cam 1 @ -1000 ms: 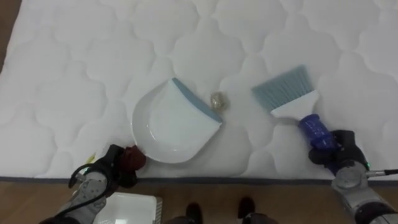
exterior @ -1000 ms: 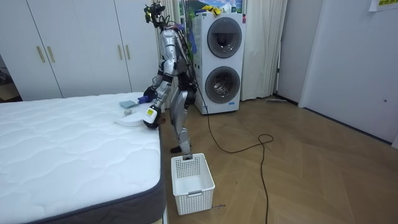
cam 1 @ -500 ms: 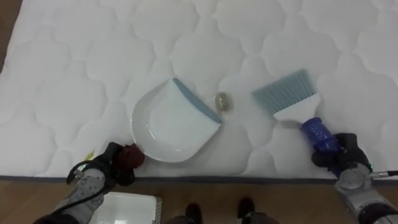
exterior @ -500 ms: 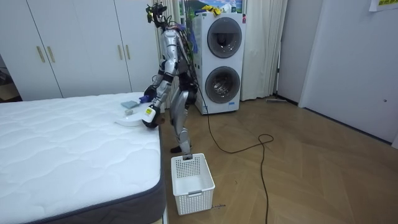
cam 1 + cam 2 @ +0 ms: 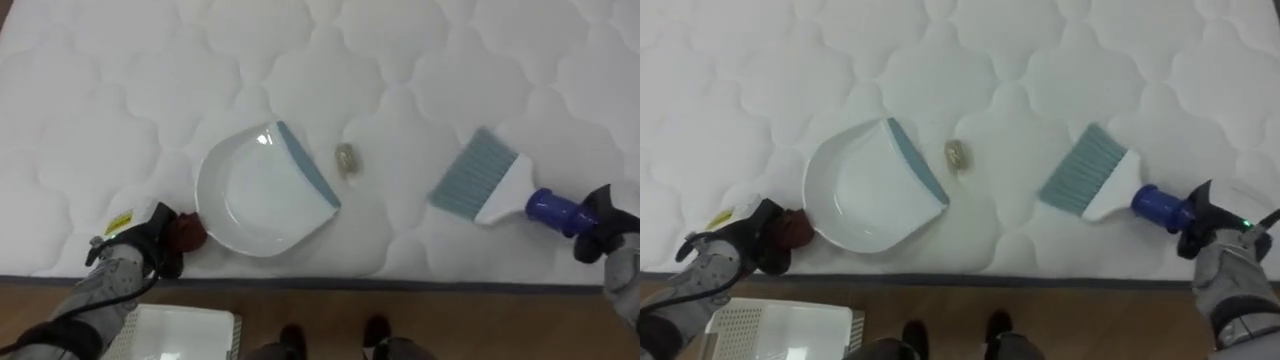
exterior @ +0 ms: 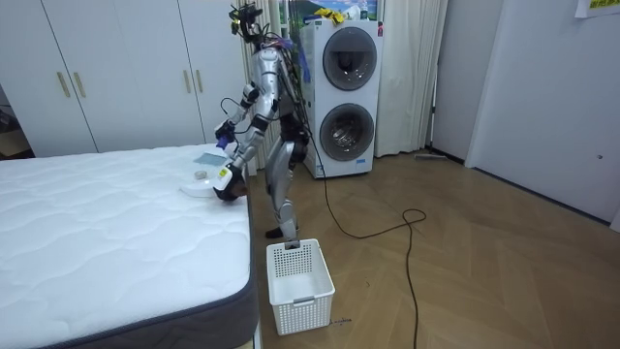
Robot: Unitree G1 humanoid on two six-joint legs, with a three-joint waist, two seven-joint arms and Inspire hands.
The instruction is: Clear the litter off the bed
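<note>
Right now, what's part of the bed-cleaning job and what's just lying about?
Job: dustpan in the left hand; hand brush in the right hand; scrap of litter between them; mattress; probably the white basket on the floor.
Lying about: stacked washing machines; wardrobe.

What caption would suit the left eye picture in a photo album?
Over the white mattress, the left hand holds a dustpan and the right hand a brush, a small scrap between them.
</note>
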